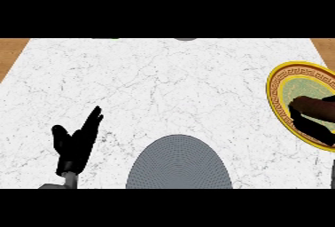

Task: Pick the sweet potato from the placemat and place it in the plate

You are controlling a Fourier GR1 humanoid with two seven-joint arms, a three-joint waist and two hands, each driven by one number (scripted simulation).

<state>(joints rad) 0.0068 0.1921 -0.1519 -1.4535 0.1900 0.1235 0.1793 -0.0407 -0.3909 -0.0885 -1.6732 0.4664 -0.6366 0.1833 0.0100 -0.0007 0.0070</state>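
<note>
A reddish-brown sweet potato [315, 106] is over the inner part of the gold-rimmed plate [280, 74] at the right edge of the head view. My right hand [310, 124] is curled round the sweet potato from below, its black fingers crossing the plate; most of the hand is cut off by the view's edge. A grey round placemat [179, 164] lies at the lower middle with nothing on it. My left hand [74, 144] rests open at the lower left, fingers pointing up, well apart from the placemat.
The white marble counter [163, 84] fills the view, with wooden strips [12, 51] at both far upper corners. A small grey shape [186, 39] shows at the top edge.
</note>
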